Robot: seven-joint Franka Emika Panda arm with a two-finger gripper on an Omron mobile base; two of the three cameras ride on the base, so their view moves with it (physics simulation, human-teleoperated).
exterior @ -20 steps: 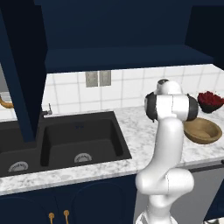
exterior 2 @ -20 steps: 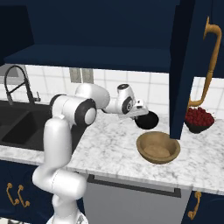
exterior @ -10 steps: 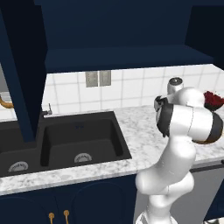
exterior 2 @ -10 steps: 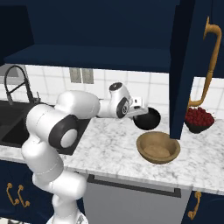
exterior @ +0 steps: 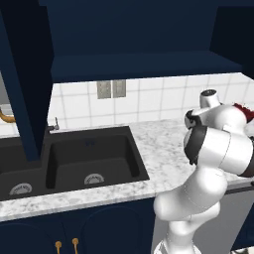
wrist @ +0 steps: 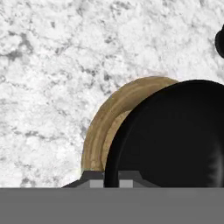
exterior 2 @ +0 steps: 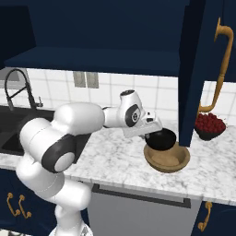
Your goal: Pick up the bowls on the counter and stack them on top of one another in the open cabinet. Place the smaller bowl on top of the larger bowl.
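Note:
My gripper (exterior 2: 150, 132) is shut on the rim of a plain black bowl (exterior 2: 160, 139), held just above the wide tan wooden bowl (exterior 2: 168, 160) on the white marble counter (exterior 2: 110, 159). In the hand view the black bowl (wrist: 175, 135) covers most of the wooden bowl (wrist: 103, 127), and its rim runs between my gripper's (wrist: 110, 177) tips. The small dark bowl with the lumpy red top (exterior 2: 209, 126) stands on the counter behind the navy door panel (exterior 2: 196, 69); its red top (exterior: 244, 111) peeks past my arm. The navy cabinet shelf (exterior 2: 92, 61) is overhead.
The black double sink (exterior: 74, 161) lies left of the arm, with a faucet (exterior 2: 16, 87) behind it. The open cabinet door has a curved brass handle (exterior 2: 220, 69). Navy base cupboards with gold knobs (exterior: 66, 244) run below the counter edge.
My arm has swung right and the black bowl has come down a little, now hanging over the wooden bowl. Both other bowls stay in place.

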